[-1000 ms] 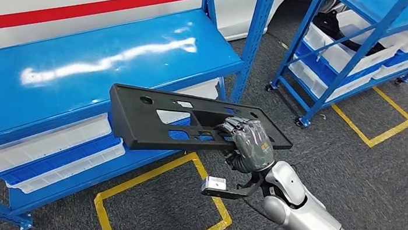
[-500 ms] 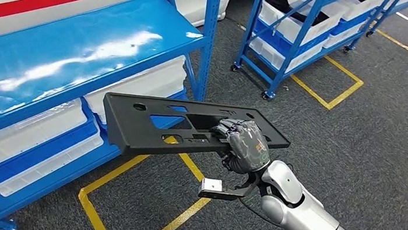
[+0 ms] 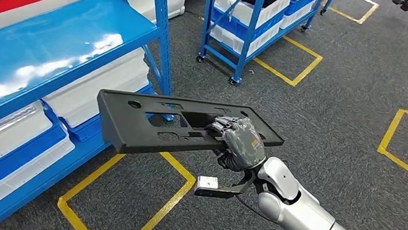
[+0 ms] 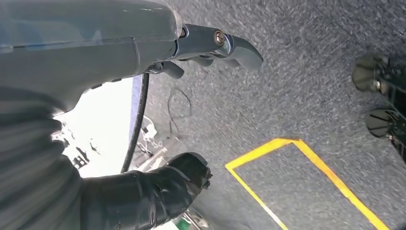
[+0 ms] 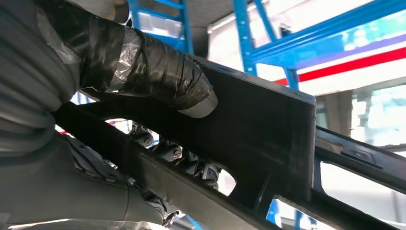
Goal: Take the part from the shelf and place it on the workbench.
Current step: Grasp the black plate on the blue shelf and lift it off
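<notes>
One black part (image 3: 171,124) in right hand (image 3: 240,144), off shelf (image 3: 51,49).

Head view looks down; right wrist view closes on shared part (image 3: 183,125).

the part (image 3: 183,125) was matte black, and the right hand (image 3: 241,143) on it was grey, wrapped in shiny dark tape, on a silver arm. the shelf (image 3: 39,51) was glossy blue, holding white bins (image 3: 99,87), and the floor (image 3: 337,108) was speckled grey carpet with yellow tape outlines.
</notes>
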Robot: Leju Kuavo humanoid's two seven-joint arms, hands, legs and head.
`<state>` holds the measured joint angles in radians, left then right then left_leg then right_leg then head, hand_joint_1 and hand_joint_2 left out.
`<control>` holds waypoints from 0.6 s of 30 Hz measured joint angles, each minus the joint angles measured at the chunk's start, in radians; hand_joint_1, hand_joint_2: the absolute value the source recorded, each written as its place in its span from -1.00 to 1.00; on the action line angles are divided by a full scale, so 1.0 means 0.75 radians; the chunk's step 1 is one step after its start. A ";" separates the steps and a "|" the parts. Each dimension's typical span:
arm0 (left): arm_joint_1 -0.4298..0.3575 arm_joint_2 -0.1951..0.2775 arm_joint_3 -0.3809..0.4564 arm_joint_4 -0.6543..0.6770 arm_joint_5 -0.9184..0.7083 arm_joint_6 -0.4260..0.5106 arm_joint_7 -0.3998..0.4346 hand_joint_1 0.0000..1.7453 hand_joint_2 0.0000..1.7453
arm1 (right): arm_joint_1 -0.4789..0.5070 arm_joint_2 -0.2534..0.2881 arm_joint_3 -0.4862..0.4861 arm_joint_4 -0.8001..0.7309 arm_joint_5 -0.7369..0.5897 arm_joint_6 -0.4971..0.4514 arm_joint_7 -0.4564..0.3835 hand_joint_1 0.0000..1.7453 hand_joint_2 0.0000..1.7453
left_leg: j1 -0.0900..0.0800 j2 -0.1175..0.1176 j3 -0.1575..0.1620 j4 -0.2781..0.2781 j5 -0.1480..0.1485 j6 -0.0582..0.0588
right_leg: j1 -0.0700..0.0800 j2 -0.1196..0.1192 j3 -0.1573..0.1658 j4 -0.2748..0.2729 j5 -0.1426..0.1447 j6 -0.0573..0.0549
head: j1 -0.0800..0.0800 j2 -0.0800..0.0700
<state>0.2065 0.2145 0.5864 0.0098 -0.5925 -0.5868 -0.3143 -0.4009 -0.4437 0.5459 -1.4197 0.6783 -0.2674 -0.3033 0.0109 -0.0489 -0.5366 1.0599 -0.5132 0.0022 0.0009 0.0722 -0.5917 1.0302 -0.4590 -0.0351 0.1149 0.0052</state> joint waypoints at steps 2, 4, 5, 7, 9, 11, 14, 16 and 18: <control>0.001 0.002 0.000 0.000 -0.001 0.000 0.000 -1.00 1.00 | -0.001 0.000 0.001 0.000 0.000 0.001 0.000 0.96 1.00 | 0.000 -0.027 0.024 -0.051 -0.002 0.006 | -0.002 0.027 -0.021 0.013 0.011 0.016 | 0.000 0.000; -0.001 0.004 0.000 0.000 -0.001 -0.001 0.000 -1.00 1.00 | -0.002 0.000 0.001 0.000 0.000 0.002 0.000 0.96 1.00 | 0.000 0.003 0.019 -0.059 0.008 0.018 | -0.002 0.042 -0.032 0.017 0.020 0.033 | 0.000 0.000; -0.003 0.005 0.000 0.000 -0.002 -0.001 0.000 -1.00 1.00 | -0.003 0.000 0.001 0.000 0.000 0.002 0.000 0.96 1.00 | 0.001 0.020 0.019 -0.065 0.014 0.027 | 0.000 0.022 -0.041 0.031 0.011 0.041 | 0.001 0.000; -0.003 0.005 0.000 0.000 -0.002 -0.001 0.000 -1.00 1.00 | -0.006 0.000 0.000 0.001 0.000 0.002 0.000 0.96 1.00 | 0.003 0.056 0.015 -0.073 0.023 0.042 | 0.000 -0.046 -0.089 0.131 -0.054 0.054 | 0.003 0.000; 0.000 0.005 0.000 0.000 -0.003 -0.001 0.000 -1.00 1.00 | -0.008 0.002 0.003 0.003 -0.001 0.003 0.000 0.96 1.00 | -0.001 0.090 0.007 -0.073 0.025 0.048 | -0.006 -0.084 -0.165 0.299 -0.136 0.067 | 0.003 0.000; 0.000 0.005 0.000 0.000 -0.005 -0.001 0.000 -1.00 1.00 | -0.006 0.003 0.006 0.008 -0.005 0.008 0.000 0.96 1.00 | -0.003 0.124 0.003 -0.071 0.026 0.048 | -0.014 -0.090 -0.192 0.374 -0.148 0.072 | 0.003 0.000; -0.005 0.005 0.000 0.000 -0.013 -0.002 -0.001 -1.00 1.00 | -0.010 0.004 0.009 0.012 -0.014 0.016 0.000 0.96 1.00 | -0.006 0.170 0.006 -0.070 0.023 0.044 | -0.010 -0.137 -0.064 0.157 -0.039 0.060 | 0.003 0.000; -0.007 0.005 -0.001 0.000 -0.024 -0.004 -0.003 -1.00 1.00 | -0.019 0.005 0.009 0.012 -0.018 0.018 -0.002 0.96 1.00 | -0.010 0.196 0.007 -0.068 0.021 0.033 | 0.009 -0.187 0.001 0.026 -0.007 0.040 | 0.003 0.000; -0.012 0.006 -0.003 0.000 -0.038 -0.005 -0.004 -1.00 1.00 | -0.027 0.007 0.010 0.012 -0.019 0.021 -0.004 0.96 1.00 | -0.014 0.225 0.007 -0.069 0.020 0.020 | 0.022 -0.183 0.001 0.001 -0.007 0.024 | 0.003 0.000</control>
<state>0.1978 0.2192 0.5839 0.0099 -0.6213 -0.5905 -0.3172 -0.4210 -0.4382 0.5531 -1.4107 0.6638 -0.2513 -0.3063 0.0007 0.1195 -0.5311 1.0079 -0.4981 0.0172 0.0175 -0.0651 -0.5907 1.0309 -0.4646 -0.0175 0.1171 0.0053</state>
